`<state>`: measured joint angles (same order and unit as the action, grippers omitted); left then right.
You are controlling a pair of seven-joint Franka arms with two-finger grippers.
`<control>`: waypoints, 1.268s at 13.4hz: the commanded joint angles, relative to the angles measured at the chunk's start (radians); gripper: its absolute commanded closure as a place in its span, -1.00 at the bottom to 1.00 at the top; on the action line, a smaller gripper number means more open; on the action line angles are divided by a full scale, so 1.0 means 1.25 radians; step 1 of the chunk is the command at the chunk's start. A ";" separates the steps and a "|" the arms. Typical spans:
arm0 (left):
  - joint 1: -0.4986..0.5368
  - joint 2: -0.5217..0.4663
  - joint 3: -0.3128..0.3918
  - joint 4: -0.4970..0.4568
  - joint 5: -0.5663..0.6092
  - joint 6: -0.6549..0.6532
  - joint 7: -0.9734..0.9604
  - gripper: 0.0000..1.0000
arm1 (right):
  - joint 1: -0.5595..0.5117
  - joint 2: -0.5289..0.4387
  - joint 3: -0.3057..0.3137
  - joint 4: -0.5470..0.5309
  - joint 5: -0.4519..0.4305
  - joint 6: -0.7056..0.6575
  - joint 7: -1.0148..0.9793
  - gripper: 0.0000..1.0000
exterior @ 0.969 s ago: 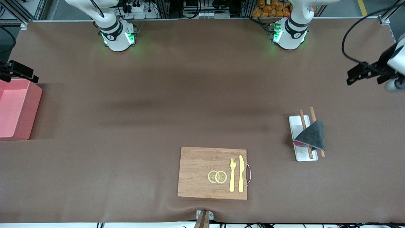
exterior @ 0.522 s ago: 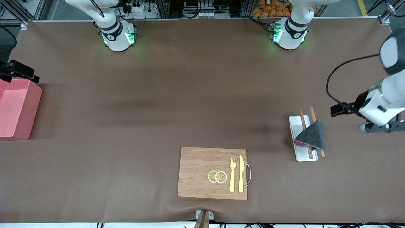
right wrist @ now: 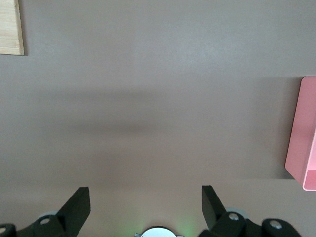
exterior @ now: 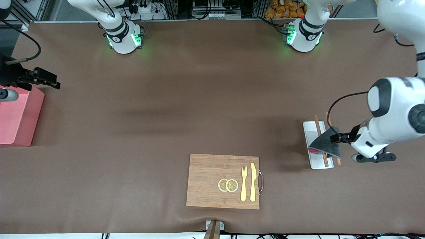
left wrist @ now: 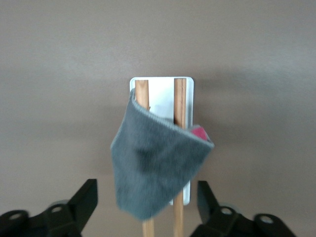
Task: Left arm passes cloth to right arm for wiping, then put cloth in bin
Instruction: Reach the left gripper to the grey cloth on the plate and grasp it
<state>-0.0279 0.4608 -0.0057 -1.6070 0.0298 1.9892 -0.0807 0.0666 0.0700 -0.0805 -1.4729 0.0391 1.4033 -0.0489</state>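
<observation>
The dark grey cloth (exterior: 327,144) lies folded over two wooden chopsticks (exterior: 318,125) on the white tray (exterior: 311,131), with a bit of pink-red underside showing. My left gripper (exterior: 374,157) is open and hangs beside the cloth, toward the left arm's end of the table. In the left wrist view the cloth (left wrist: 158,163) hangs over the chopsticks (left wrist: 142,94) and tray (left wrist: 160,94), its tip between my open left gripper (left wrist: 146,191). The pink bin (exterior: 36,116) stands at the right arm's end. My right gripper (right wrist: 145,192) is open and empty, over the bin's edge (exterior: 4,95).
A wooden board (exterior: 206,172) nearer the camera holds two lemon slices (exterior: 228,185), a yellow fork (exterior: 244,182) and knife (exterior: 253,181). The right wrist view shows the bin's wall (right wrist: 302,133) and a corner of the board (right wrist: 10,27).
My left arm has swung in from the table's end and come down beside the cloth. My right arm has shifted slightly inward near the bin. The cloth has not moved.
</observation>
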 commanded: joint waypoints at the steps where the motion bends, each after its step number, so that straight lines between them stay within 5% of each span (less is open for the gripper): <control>1: 0.000 -0.005 -0.002 -0.063 0.007 0.064 -0.022 -0.51 | 0.034 0.013 -0.004 0.003 -0.004 -0.039 -0.006 -1.00; 7: 0.000 -0.007 0.001 -0.094 0.013 0.081 -0.025 -0.15 | 0.071 0.015 -0.003 0.001 0.006 -0.072 0.011 -1.00; 14: -0.003 -0.007 0.001 -0.085 0.014 0.081 -0.027 0.57 | 0.085 0.094 -0.003 0.001 0.142 -0.066 0.154 -1.00; 17: -0.003 -0.005 0.001 -0.088 0.018 0.081 -0.029 0.92 | 0.096 0.104 -0.003 -0.018 0.147 -0.067 0.158 -1.00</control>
<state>-0.0284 0.4736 -0.0049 -1.6942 0.0336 2.0778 -0.0960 0.1655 0.2035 -0.0758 -1.4833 0.2053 1.3242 0.1182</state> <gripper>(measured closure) 0.907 0.000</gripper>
